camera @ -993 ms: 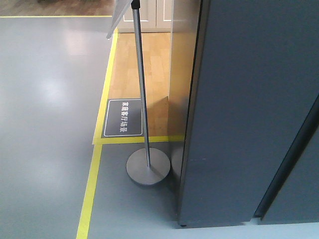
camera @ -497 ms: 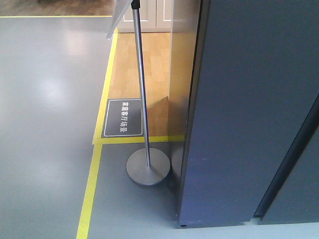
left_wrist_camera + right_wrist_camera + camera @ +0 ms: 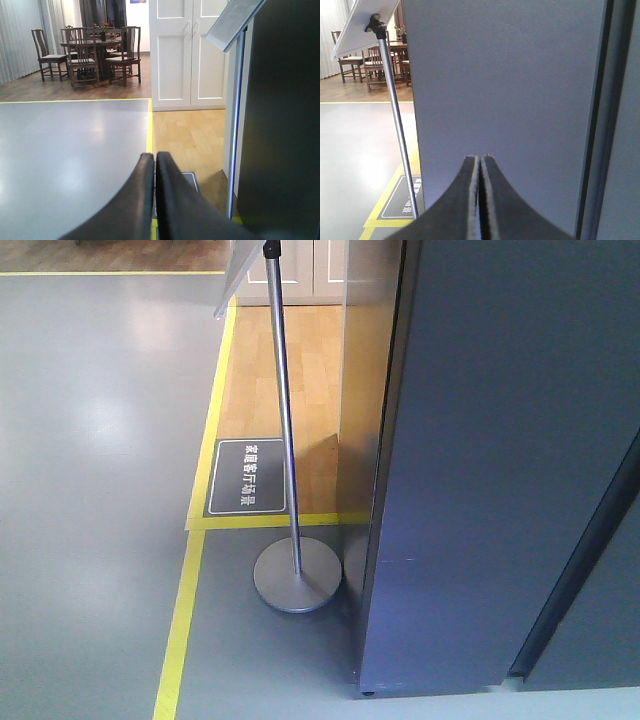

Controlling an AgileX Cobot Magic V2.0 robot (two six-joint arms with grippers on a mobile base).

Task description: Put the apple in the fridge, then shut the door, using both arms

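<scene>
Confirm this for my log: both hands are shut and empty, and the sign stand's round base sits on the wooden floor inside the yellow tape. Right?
Not quite. The left hand and right hand are shut and empty, but the sign stand's round base sits on the grey floor, just outside the yellow tape bordering the wooden floor. The exterior front-facing view shows it.

The fridge (image 3: 500, 470) stands tall and dark grey, its flat front doors filling the right of the front view down to the floor. One door (image 3: 505, 100) rises directly ahead of the right gripper (image 3: 480, 160), whose two black fingers are pressed together with nothing between them. To the right of that gripper a dark vertical seam runs down the door's edge. A dark face of the fridge (image 3: 280, 125) stands to the right of the left gripper (image 3: 154, 156), whose fingers likewise meet. No apple shows.
</scene>
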